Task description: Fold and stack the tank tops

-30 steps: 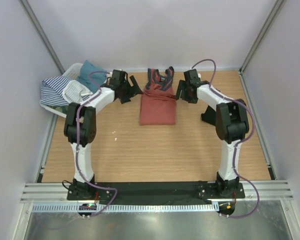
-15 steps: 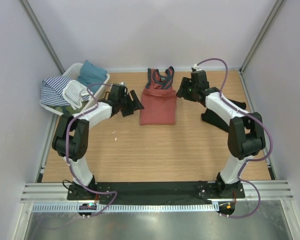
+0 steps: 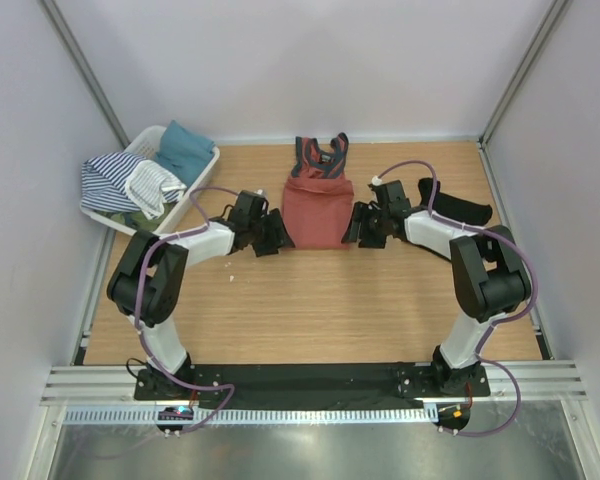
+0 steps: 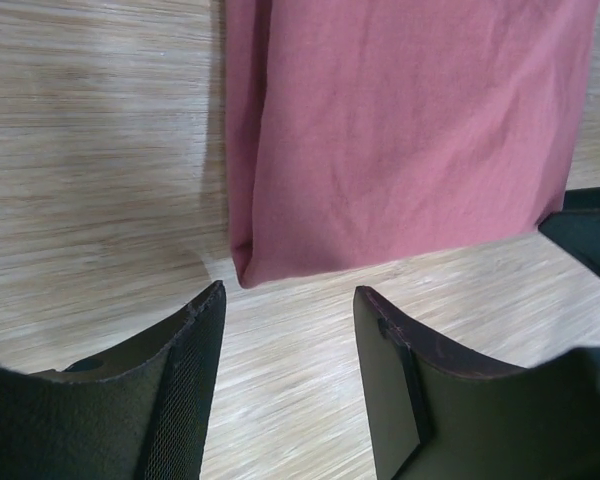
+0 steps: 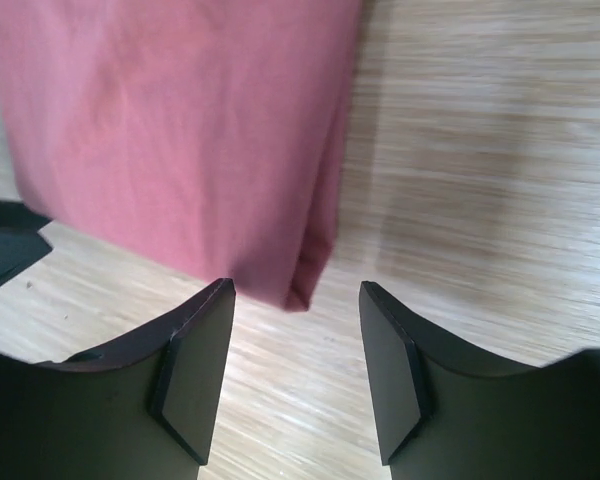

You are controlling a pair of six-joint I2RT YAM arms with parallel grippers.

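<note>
The rust-red tank top [image 3: 317,210] lies folded lengthwise on the wooden table, its navy-edged straps [image 3: 320,155] at the far end. My left gripper [image 3: 275,236] is open and empty just near of the top's near-left corner; the left wrist view shows that corner [image 4: 248,270] just ahead of the open gripper [image 4: 290,295]. My right gripper [image 3: 357,228] is open and empty at the near-right corner, which shows in the right wrist view [image 5: 302,290] between the fingertips of the gripper [image 5: 297,290]. The black tank top [image 3: 458,210] lies crumpled at the right, behind the right arm.
A white plastic basket [image 3: 202,157] with striped, white and teal clothes stands at the far left. The table [image 3: 310,300] is walled on three sides. Each wrist view shows the other gripper at the frame edge [image 4: 590,235], [image 5: 5,250].
Both grippers have moved from beside the top's strap end towards the near edge and lowered to its two near corners. The red top has not moved.
</note>
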